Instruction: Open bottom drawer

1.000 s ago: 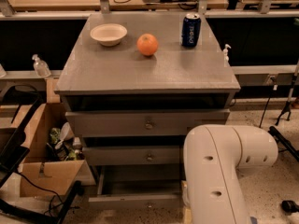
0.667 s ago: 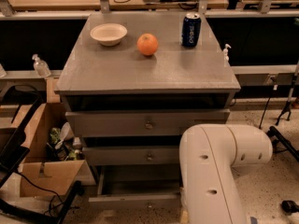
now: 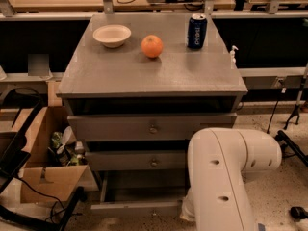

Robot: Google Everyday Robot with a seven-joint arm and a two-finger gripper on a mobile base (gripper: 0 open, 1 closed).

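View of the grey wooden three-drawer cabinet (image 3: pixel 72 88) from in front and above.

**Cabinet top.** On the grey tabletop (image 3: pixel 144 73) you see three things in a row near the back edge. A cream shallow round bowl (image 3: pixel 111 35) is at the left and a round orange fruit (image 3: pixel 152 46) in the middle. A dark blue metal drink can (image 3: pixel 196 31) stands upright at the right. They are near one another but none touches.

**Drawers.** The tallest grey drawer front (image 3: pixel 120 127) lies uppermost, and the mid-sized grey drawer front (image 3: pixel 130 160) sits below it. Each has a small round knob at its centre. The bottom drawer (image 3: pixel 134 207), a grey wooden one with a slim flat front, lies lowest, just above the floor. It stands pulled forward of the two above, so you look down into its bare grey inside.

**Arm.** The thick white jointed robot arm (image 3: pixel 224 177) fills the lower right. It bends down in front of the cabinet's right side and covers the right end of the bottom drawer.

**Claw.** Only a pale bit of the claw shows, at the arm's left edge. The rest is hidden behind the arm. The claw is mostly closed, but you cannot tell whether it is gripping anything.

**Surroundings.** An open brown cardboard box (image 3: pixel 43 182) holding mixed litter stands on the pale speckled floor (image 3: pixel 284 191), just left of the cabinet.
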